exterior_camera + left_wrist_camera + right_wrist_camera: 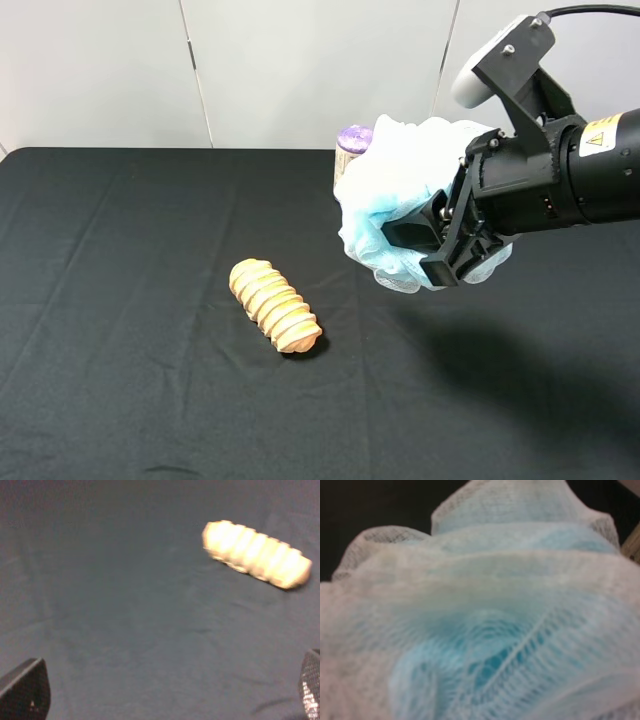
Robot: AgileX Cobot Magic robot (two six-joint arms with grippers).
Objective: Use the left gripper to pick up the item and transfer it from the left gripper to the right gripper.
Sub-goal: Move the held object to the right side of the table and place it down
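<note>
black cloth (120, 300) covers the whole table, with pale wall panels (300, 70) standing behind it. in the high exterior view a ridged orange-tan oblong (275, 305) lies on its side on the cloth. beyond the oblong and to its right, lifted clear of the cloth, a fluffy, ruffled light-blue mesh bath pouf (400, 170) hangs in the right gripper (440, 245), a black arm end with a yellow-and-white sticker and a pale grey cap. its angular black fingers are clamped together on the near side of the pouf, and mesh bulges out around them. a purple-capped canister (352, 140) stands farther back than the oblong, mostly hidden behind the pouf.

in the left wrist view the left gripper (167, 695) shows only the tips of its broad black wedge fingers (25, 692), spread wide apart with nothing but bare cloth between them. the oblong lies blurred on the cloth, well apart from both tips.

in the right wrist view the pouf fills almost everything, pale ruffles over blue netting close against the camera. the fingers are buried out of sight in the mesh.
</note>
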